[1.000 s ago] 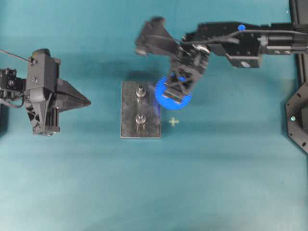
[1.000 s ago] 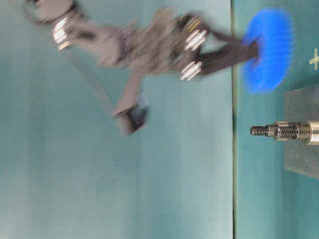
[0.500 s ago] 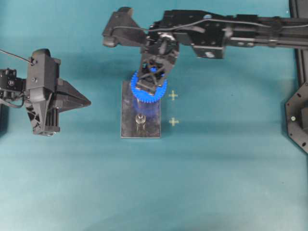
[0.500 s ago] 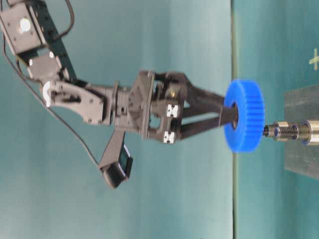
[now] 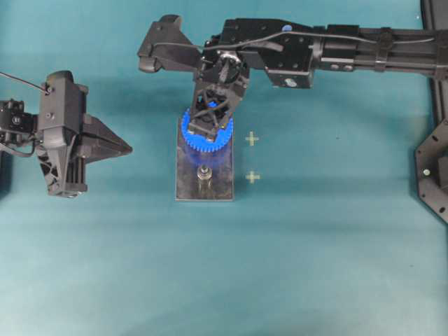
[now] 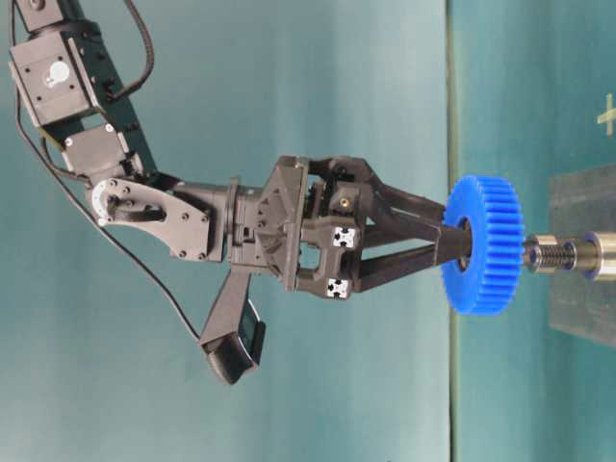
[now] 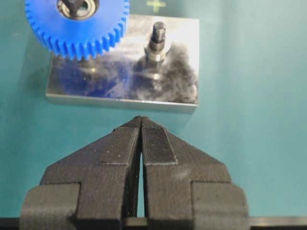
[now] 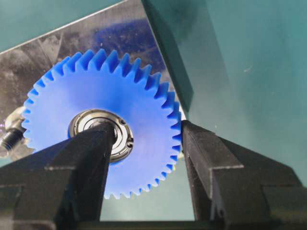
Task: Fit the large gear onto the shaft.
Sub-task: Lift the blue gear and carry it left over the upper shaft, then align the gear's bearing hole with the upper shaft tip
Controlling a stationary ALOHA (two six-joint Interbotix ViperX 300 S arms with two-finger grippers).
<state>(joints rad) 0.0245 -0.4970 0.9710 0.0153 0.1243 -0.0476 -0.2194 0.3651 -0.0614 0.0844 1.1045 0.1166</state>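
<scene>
The large gear (image 5: 207, 134) is bright blue with a silver bearing hub (image 8: 122, 136). My right gripper (image 5: 208, 126) holds it, with one finger in the hub bore and the other on the outer teeth. The gear hangs level over the far end of the grey plate (image 5: 204, 187) and hides the shaft from above. In the table-level view the gear (image 6: 486, 258) meets the threaded tip of the shaft (image 6: 556, 255). The twin pin (image 5: 204, 173) stands bare. My left gripper (image 5: 129, 148) is shut and empty, left of the plate.
Two pale cross marks (image 5: 252, 139) (image 5: 253, 177) lie on the teal table just right of the plate. A black fixture (image 5: 434, 168) stands at the right edge. The right arm spans the top of the overhead view.
My right gripper has carried the gear leftward from beside the plate to over the shaft, then down onto its tip. The left arm has not moved.
</scene>
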